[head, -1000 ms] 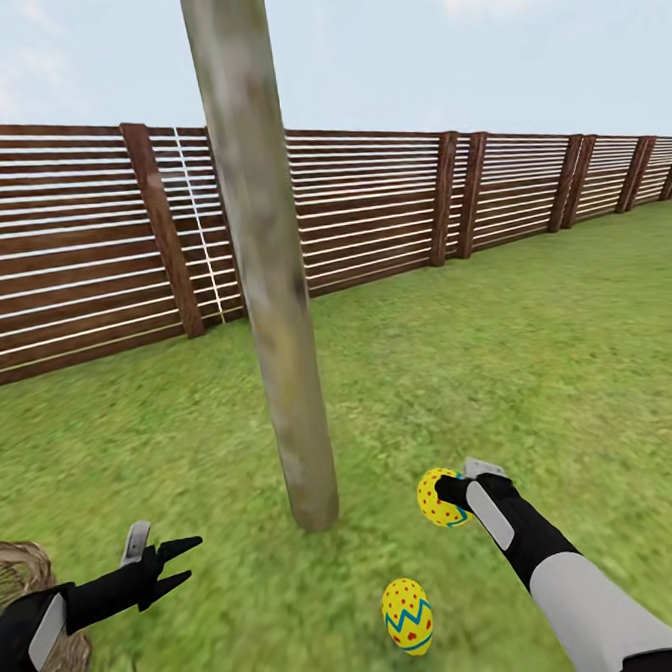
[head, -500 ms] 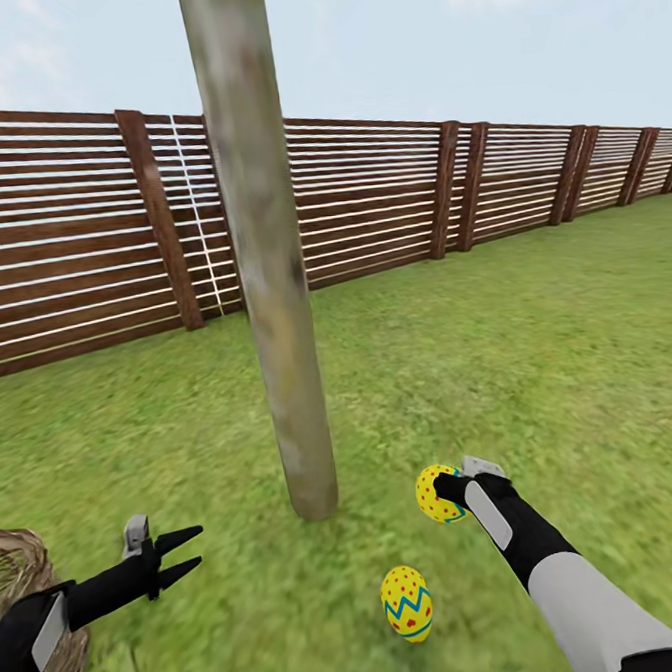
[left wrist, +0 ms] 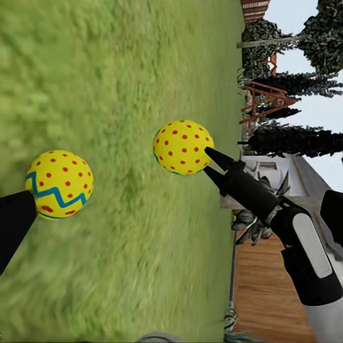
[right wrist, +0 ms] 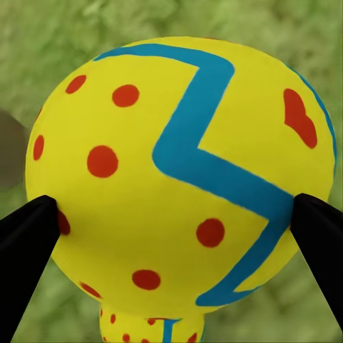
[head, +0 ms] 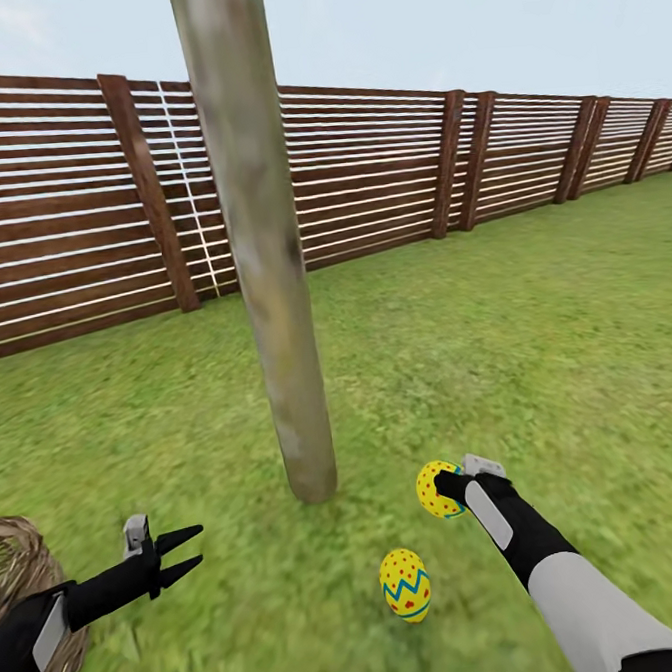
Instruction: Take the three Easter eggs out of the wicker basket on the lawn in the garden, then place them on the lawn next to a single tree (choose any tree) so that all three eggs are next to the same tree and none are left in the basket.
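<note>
Head view: the tree [head: 272, 280] rises from the lawn [head: 538, 362] at centre, with the fence [head: 366, 194] behind it. The right gripper [head: 445, 489], at 4 o'clock from the trunk base, grips a held egg [head: 434, 490] just above the grass. A second egg [head: 406, 585] lies on the lawn at 5 o'clock from the trunk base, near it. The left gripper [head: 186, 552] hovers at 8 o'clock from the trunk base, fingers spread, empty. The wicker basket [head: 23, 588] sits at the frame's 8 o'clock edge; its contents cannot be determined.

Left wrist view: both eggs appear over grass, the held egg [left wrist: 183, 146] touching the right gripper's fingertips [left wrist: 214, 158], the second egg [left wrist: 59, 183] apart from it.

Right wrist view: the held egg [right wrist: 182, 171] sits between both black fingertips [right wrist: 28, 243], in contact on each side.
</note>
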Tool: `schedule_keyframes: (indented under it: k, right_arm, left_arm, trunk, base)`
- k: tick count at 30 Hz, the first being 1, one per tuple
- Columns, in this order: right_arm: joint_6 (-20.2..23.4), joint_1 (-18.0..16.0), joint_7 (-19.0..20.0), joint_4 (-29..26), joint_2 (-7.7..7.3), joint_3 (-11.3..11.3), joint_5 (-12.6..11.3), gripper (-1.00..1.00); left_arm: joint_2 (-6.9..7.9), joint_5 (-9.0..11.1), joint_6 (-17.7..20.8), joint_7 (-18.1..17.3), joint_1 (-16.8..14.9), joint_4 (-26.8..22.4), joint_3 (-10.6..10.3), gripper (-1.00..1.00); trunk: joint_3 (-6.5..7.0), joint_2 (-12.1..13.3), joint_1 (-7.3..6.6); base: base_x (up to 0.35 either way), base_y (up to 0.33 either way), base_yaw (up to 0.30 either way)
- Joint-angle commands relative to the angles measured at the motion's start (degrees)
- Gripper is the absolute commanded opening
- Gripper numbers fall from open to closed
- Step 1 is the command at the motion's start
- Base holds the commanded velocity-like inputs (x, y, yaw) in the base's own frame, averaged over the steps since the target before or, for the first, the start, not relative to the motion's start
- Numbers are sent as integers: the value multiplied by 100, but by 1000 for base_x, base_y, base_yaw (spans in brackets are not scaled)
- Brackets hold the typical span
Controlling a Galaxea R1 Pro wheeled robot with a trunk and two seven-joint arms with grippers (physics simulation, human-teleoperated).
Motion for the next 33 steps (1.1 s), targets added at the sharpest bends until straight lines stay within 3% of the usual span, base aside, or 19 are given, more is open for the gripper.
schedule_keyframes:
  k: [1, 23, 33]
  right_arm:
    - [-1, -2, -56, -10, -8, 41, -58, -100]
    - [-171, -2, -56, -10, -8, 32, -63, -100]
    - [-178, -2, -56, -10, -7, 32, -61, -100]
  left_arm:
    - [0, 8, 48, -12, -3, 0, 5, 100]
    - [0, 8, 26, -12, -2, 0, 13, 100]
    - [0, 8, 29, -13, -2, -85, 11, 100]
  trunk:
    - [-28, -4, 1]
    - [-515, -33, 58]
    - [-515, -33, 58]
  base:
    - [0, 0, 0]
    - [0, 0, 0]
    - [48, -44, 0]
